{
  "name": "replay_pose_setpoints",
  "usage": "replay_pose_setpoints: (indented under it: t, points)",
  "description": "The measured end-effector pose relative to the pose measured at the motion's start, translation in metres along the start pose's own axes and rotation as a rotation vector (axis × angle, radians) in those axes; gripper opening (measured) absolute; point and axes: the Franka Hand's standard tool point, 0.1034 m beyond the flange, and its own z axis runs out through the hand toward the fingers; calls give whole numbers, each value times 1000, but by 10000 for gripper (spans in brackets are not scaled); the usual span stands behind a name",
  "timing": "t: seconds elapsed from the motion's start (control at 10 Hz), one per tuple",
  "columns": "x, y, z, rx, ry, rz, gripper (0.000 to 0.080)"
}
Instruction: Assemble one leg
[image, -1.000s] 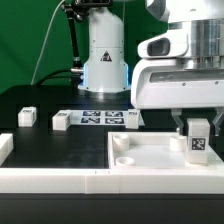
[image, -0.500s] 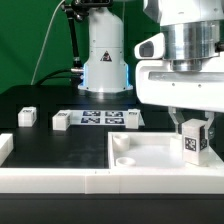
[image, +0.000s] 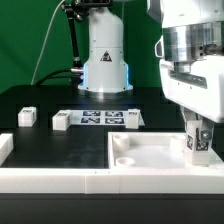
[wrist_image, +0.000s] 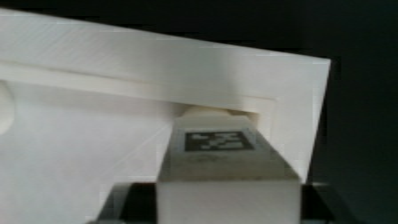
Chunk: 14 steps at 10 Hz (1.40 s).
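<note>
My gripper is shut on a white leg and holds it upright over the white square tabletop panel, at the corner on the exterior view's right. The leg's marker tag now faces mostly sideways. In the wrist view the leg sits between the dark fingers, its tag facing the camera, its far end at the panel's corner. Whether the leg's foot touches the panel I cannot tell. Three more legs lie on the black table: one, one, one.
The marker board lies between the loose legs. The robot base stands behind it. A white rail runs along the front, with a white block at the exterior view's left.
The wrist has turned, so the held leg's tag has swung from facing the camera to nearly edge-on. The leg has stayed over the panel's corner.
</note>
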Motion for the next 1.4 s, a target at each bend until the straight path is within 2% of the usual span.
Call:
replay_pose_setpoints:
  t: [0.2, 0.3, 0.4, 0.5, 0.6, 0.7, 1.4]
  points:
    - [-2, 0, 0, 3, -14, 106, 300]
    - [-2, 0, 0, 3, -14, 72, 300]
    - [-2, 0, 0, 3, -14, 30, 497]
    - [-3, -1, 0, 2, -15, 0, 497]
    - [-3, -1, 0, 2, -15, -88, 621]
    - [-3, -1, 0, 3, -14, -191, 642]
    - [-10, 0, 1, -5, 3, -886, 649]
